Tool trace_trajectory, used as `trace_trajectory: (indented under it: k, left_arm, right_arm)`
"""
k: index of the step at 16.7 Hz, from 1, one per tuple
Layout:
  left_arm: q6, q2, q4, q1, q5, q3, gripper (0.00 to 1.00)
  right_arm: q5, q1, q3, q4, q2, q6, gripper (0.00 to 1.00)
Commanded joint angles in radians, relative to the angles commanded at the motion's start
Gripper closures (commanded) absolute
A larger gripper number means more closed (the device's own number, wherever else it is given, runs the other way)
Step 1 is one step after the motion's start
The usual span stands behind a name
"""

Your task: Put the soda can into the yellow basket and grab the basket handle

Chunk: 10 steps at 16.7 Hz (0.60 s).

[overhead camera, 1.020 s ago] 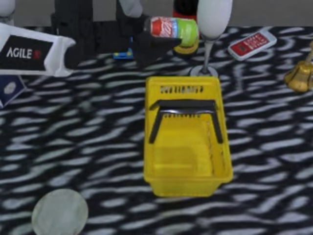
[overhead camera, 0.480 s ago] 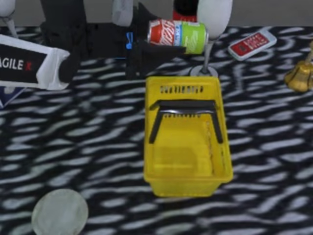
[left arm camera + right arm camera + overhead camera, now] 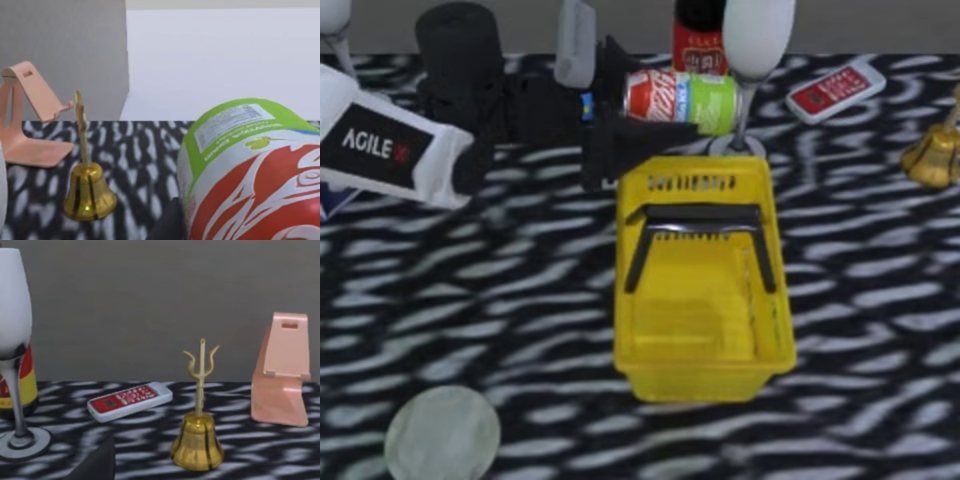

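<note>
The soda can (image 3: 698,100) lies on its side in the air, just beyond the far rim of the yellow basket (image 3: 700,378), with its green end towards the wine glass. My left gripper (image 3: 638,100) is shut on the can's red end, one dark finger on each side. In the left wrist view the can (image 3: 250,175) fills the near corner beside a dark finger (image 3: 170,225). The black basket handle (image 3: 695,213) lies folded across the basket's far half. My right arm is out of the top view; only one dark fingertip (image 3: 100,460) shows in its wrist view.
A wine glass (image 3: 755,40) and a dark bottle (image 3: 698,30) stand right behind the can. A red-and-white phone (image 3: 837,88) and a gold bell (image 3: 932,150) sit at the back right, with a pink stand (image 3: 280,375) near the bell. A grey disc (image 3: 442,435) lies front left.
My left gripper has carried the can a little nearer to the basket's far rim, and the left arm's white link has tilted.
</note>
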Motion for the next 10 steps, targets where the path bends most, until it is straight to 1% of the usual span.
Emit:
trace_trajectory:
  k: [2, 4, 6, 9, 10]
  left_arm:
    - [-0.003, 0.072, 0.104, 0.005, 0.001, -0.016, 1.00]
    - [-0.006, 0.134, 0.175, 0.011, 0.000, -0.031, 1.00]
    - [-0.008, 0.161, 0.203, 0.014, -0.002, -0.040, 1.00]
    - [-0.008, 0.161, 0.204, 0.014, -0.002, -0.040, 1.00]
    - [-0.008, 0.161, 0.204, 0.014, -0.002, -0.040, 0.92]
  right_arm:
    - [0.000, 0.000, 0.000, 0.000, 0.000, 0.000, 0.00]
    - [0.000, 0.000, 0.000, 0.000, 0.000, 0.000, 0.00]
    - [0.000, 0.000, 0.000, 0.000, 0.000, 0.000, 0.00]
    - [0.000, 0.000, 0.000, 0.000, 0.000, 0.000, 0.00]
    - [0.000, 0.000, 0.000, 0.000, 0.000, 0.000, 0.00]
